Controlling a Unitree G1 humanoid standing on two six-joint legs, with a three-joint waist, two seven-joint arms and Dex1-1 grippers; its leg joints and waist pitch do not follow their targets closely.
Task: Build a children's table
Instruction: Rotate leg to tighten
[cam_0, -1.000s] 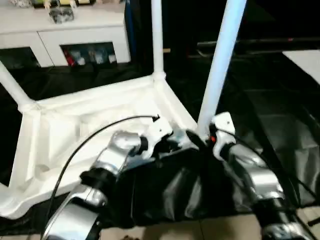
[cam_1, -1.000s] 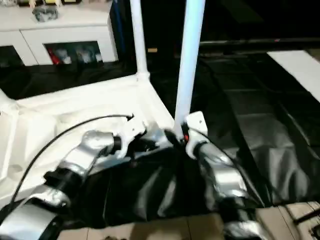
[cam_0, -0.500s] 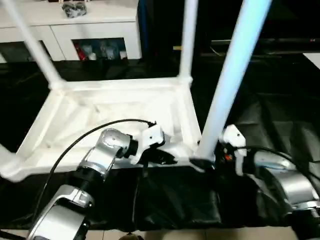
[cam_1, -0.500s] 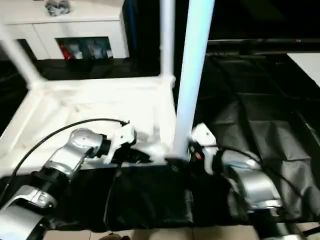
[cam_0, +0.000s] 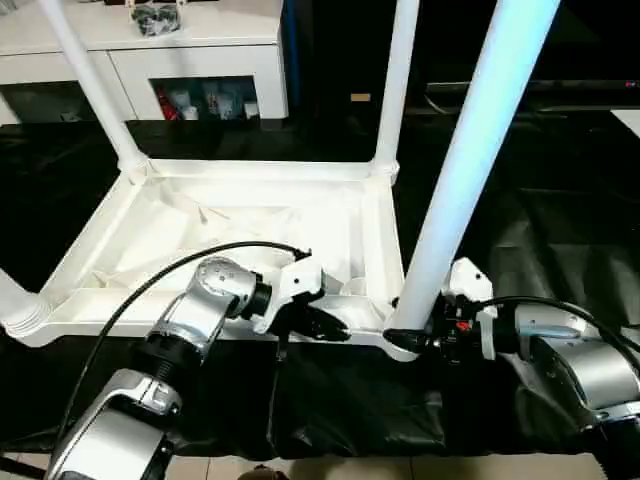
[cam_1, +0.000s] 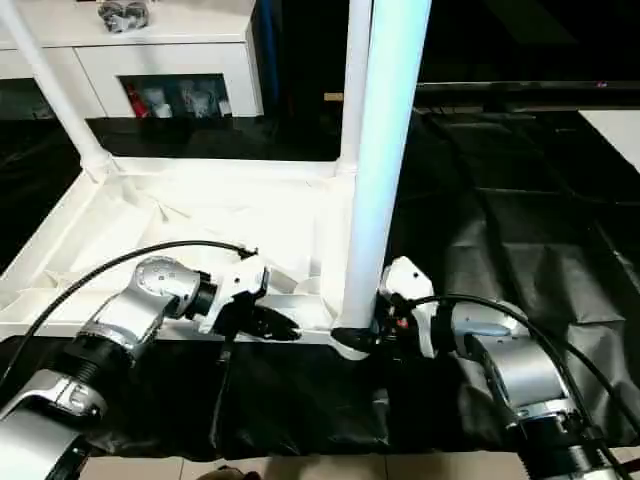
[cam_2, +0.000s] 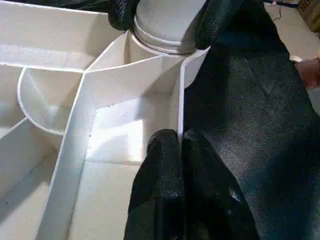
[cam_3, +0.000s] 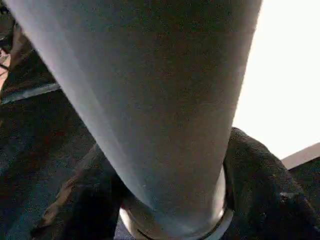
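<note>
The children's table (cam_0: 230, 225) is seen inverted on black sheeting (cam_0: 520, 240), legs upward, filling the view from 9 to 12 o'clock. A white cabinet (cam_0: 190, 50) stands at 11 o'clock. The nearest leg (cam_0: 470, 150), at 5 o'clock, is grasped at its base by the right pincer (cam_0: 412, 340). The rim (cam_2: 181, 107) is pinched by the clenched left pincer (cam_0: 335, 325).

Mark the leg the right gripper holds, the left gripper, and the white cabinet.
near leg (cam_0: 455, 190): left eye view, mid-shaft.
left gripper (cam_0: 335, 326): left eye view, black fingertips on the tabletop's rim.
white cabinet (cam_0: 195, 62): left eye view, front panel above the shelf opening.
</note>
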